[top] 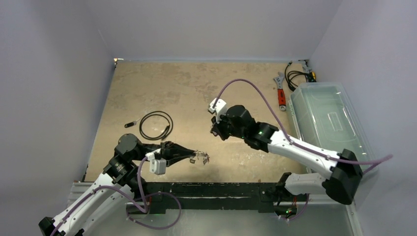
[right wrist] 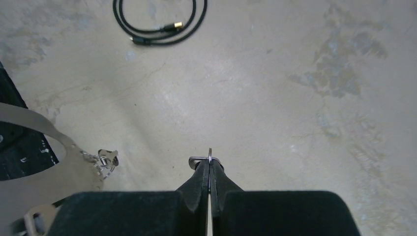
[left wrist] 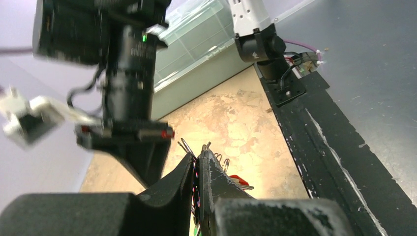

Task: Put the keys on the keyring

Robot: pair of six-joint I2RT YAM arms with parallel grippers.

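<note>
Left fingers (left wrist: 216,179) clamp the keys (top: 201,158); right fingers (right wrist: 199,179) clamp a thin ring edge-on, probably the keyring (right wrist: 210,156).

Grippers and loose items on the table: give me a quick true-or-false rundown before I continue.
1. The right gripper is shut on a thin metal piece. True.
2. The left gripper is open and empty. False: it is shut on the keys.
3. The red-handled wrench lies on the table beside the clear bin. True.
4. The black coiled cable lies in the clear bin. False: it lies on the table, across from the bin.
5. The two grippers touch. False: they are apart.
</note>
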